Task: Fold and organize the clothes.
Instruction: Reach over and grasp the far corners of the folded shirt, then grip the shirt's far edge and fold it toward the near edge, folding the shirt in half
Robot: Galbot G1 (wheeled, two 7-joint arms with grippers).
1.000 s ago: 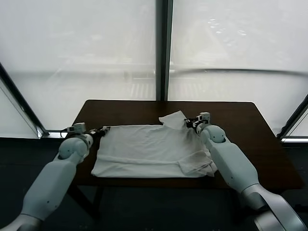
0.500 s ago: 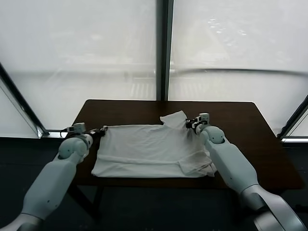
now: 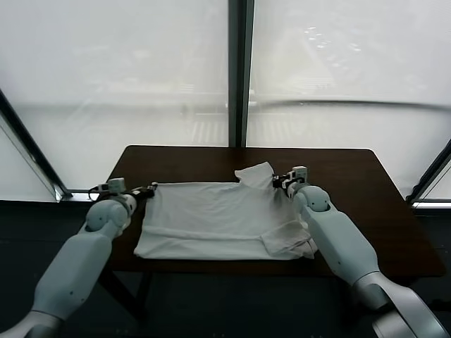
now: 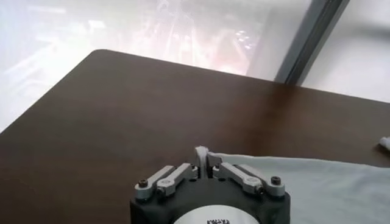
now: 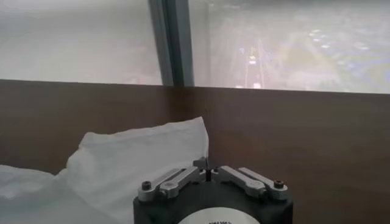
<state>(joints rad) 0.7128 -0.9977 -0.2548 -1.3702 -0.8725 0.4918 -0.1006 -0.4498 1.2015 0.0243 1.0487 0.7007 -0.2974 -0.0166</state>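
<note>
The left gripper (image 3: pixel 150 189) has pinched shut on the T-shirt (image 3: pixel 218 218) corner, while the right gripper (image 3: pixel 277 180) stays clamped on its far edge.

T-shirt (image 3: pixel 222 218) near-right corner behind right arm (image 3: pixel 338 239); printed side unseen

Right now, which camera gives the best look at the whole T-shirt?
The head view: the T-shirt lies spread across the table, most edges visible. The left wrist view shows one corner at the left gripper; the right wrist view shows a raised sleeve by the right gripper.
</note>
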